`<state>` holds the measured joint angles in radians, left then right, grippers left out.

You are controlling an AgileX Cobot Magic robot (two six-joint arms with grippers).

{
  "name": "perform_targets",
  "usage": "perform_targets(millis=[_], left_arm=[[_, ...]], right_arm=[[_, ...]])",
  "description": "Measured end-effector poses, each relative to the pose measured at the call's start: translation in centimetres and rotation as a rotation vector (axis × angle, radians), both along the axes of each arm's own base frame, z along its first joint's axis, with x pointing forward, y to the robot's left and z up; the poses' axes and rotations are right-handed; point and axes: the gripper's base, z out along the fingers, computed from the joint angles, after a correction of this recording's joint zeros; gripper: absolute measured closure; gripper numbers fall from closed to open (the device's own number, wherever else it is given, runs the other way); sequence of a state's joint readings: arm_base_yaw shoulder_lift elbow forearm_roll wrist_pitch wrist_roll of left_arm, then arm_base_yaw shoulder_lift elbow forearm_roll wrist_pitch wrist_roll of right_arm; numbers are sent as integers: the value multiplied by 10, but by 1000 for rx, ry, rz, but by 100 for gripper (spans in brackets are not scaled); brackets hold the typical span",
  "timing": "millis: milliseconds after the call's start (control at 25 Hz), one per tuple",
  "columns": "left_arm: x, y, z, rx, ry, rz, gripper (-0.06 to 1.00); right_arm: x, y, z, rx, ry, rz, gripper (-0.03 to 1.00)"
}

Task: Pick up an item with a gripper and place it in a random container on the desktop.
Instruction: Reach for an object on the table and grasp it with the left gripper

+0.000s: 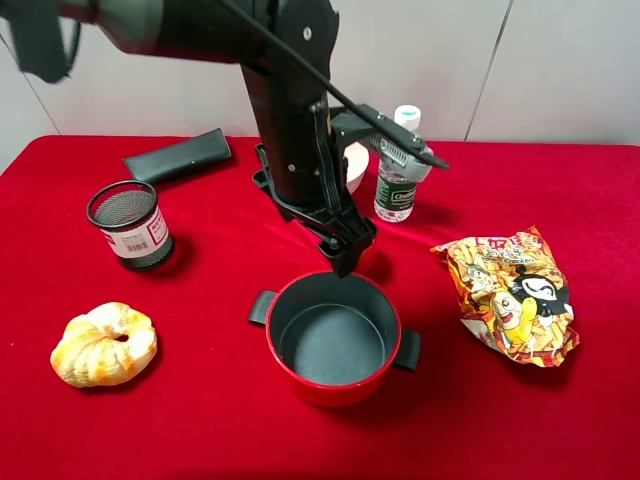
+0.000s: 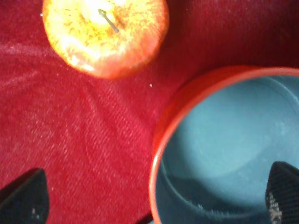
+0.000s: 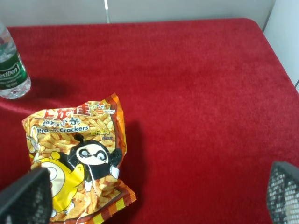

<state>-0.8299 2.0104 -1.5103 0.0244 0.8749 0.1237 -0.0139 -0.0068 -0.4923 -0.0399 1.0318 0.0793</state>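
The black left pincer [image 2: 152, 196] hangs spread and empty over the round red pot [image 2: 161, 135]. It should centre over the streaky red apple [image 2: 105, 35] just beside the pot before closing gently.

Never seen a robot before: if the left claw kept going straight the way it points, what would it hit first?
Probably the rim of the red pot: the open left gripper straddles it, one side over the pot's inside, the other over the cloth. The apple lies aside.

Apple [image 2: 105, 35] cut off at frame edge; pot [image 2: 161, 135] partly out of frame; bowl [image 1: 357, 168] mostly behind L arm [image 1: 290, 130].
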Motion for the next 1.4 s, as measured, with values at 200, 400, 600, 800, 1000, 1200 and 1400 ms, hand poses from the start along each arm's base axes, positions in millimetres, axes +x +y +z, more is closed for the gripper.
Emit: perform_targets(millis=[200,400,600,800,1000,1200,1400], left_arm=[[6,-6,-10,-32,-36,0,4],[11,-10,-22,-32,-52,-6,4],[19,-17,-31,-33,-66,-1,4],[26,-22,-37,-37,-89,20,4],[28,-25,-50,-30,-85,29,4],[31,-26,-58,-32,-93,46,4],[33,-29,-70,-43,-104,49,4]], right_arm=[[0,0,0,0,0,0,27],[0,0,0,1,0,1,27],[0,0,0,1,0,1,27],[0,0,0,2,0,1,27],[0,1,0,10,0,6,27],[0,1,0,12,0,8,27],[0,1,0,13,0,9,27]])
